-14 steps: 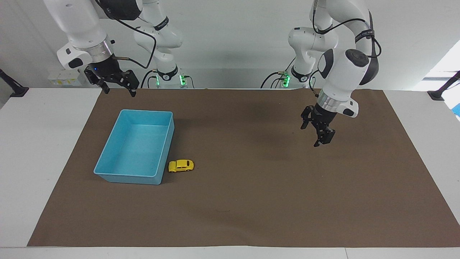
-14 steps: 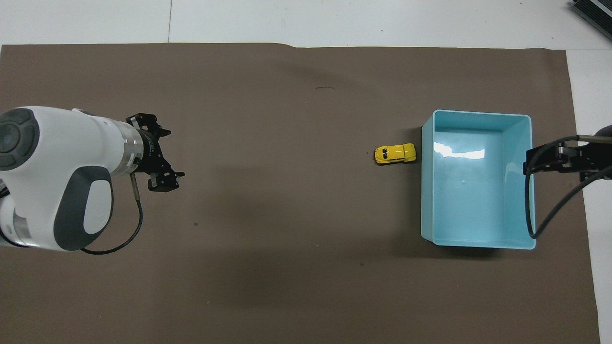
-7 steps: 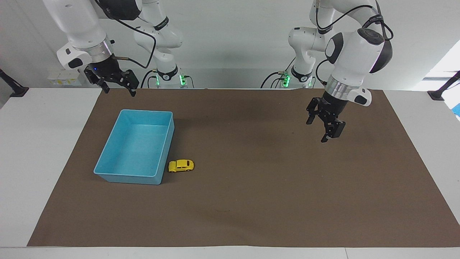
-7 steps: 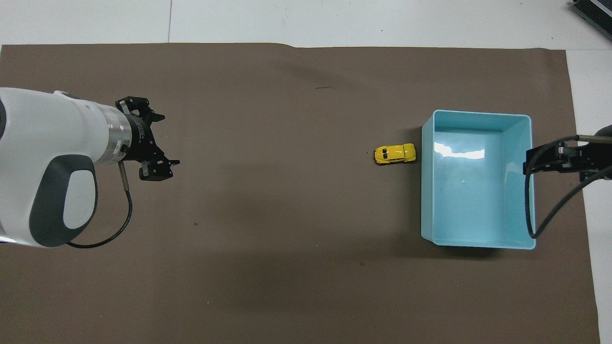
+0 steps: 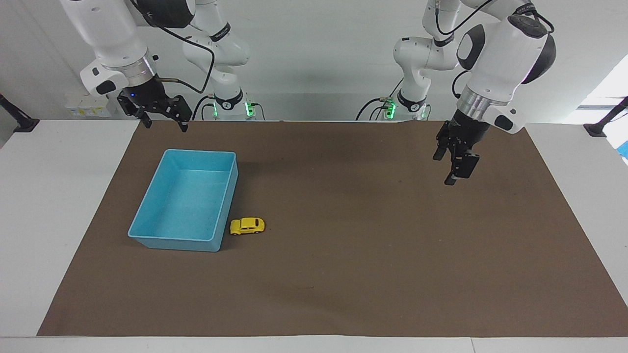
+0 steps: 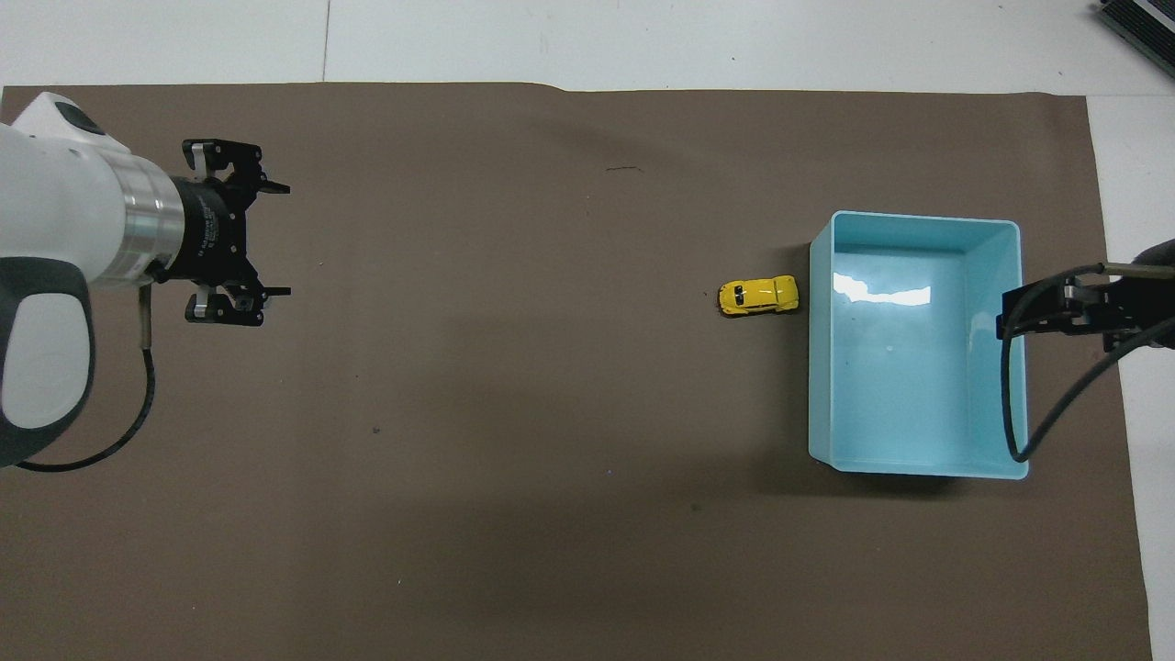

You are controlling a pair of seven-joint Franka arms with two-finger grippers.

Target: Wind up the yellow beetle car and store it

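The yellow beetle car (image 5: 247,225) (image 6: 758,296) stands on its wheels on the brown mat, close beside the blue bin (image 5: 171,243) (image 6: 820,386), on the bin's side toward the left arm's end. The bin holds nothing. My left gripper (image 5: 443,170) (image 6: 278,240) is open and empty, raised over the mat toward the left arm's end of the table, far from the car. My right gripper (image 5: 166,126) (image 6: 1008,317) is open and empty, raised by the bin's wall toward the right arm's end.
The brown mat (image 5: 343,274) (image 6: 551,459) covers most of the white table (image 5: 44,196). A black cable (image 6: 1014,404) hangs from the right wrist over the bin's wall.
My left gripper has risen, turned at the wrist and drawn back toward the left arm's end, away from the car. The right gripper, car and bin have stayed put.
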